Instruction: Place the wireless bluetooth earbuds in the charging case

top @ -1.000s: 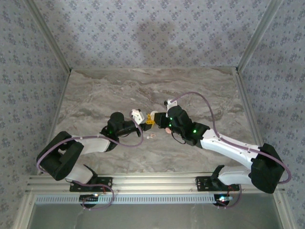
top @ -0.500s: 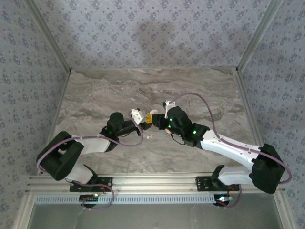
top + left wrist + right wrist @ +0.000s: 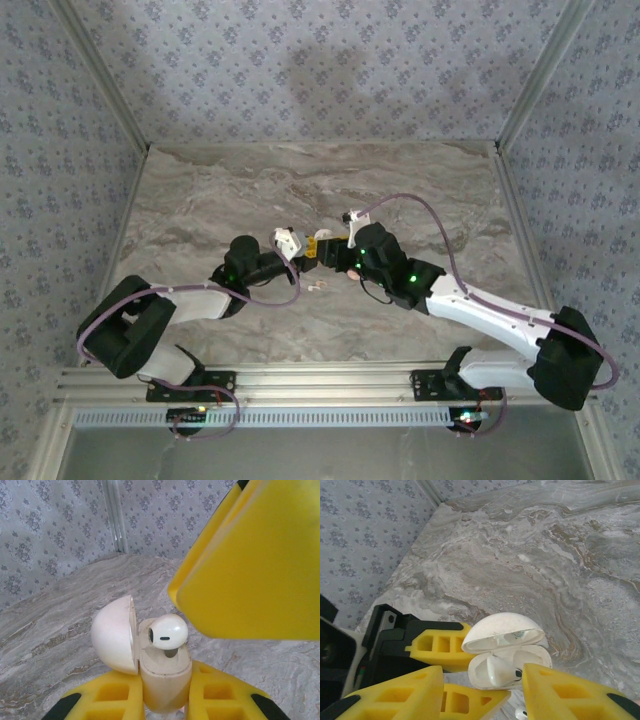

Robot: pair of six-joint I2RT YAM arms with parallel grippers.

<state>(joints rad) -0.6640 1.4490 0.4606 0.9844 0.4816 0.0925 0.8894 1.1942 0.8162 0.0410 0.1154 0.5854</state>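
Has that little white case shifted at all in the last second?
No. In the top view the charging case sits where it did, at the same gap from the loose earbuds on the table.

Over this last second the right gripper (image 3: 484,676) parts its jaws. Its yellow fingers (image 3: 560,695), close together earlier, now stand apart on either side of the earbud (image 3: 501,671), which is left sitting head-up in the open charging case (image 3: 530,656). From above, the right arm (image 3: 480,305) shifts a little to the right and nearer, its black shoulder block (image 3: 568,360) sliding towards the near right corner. The wrist seems to draw slightly right as well, away from the case, though the change is small and hard to judge from that height.
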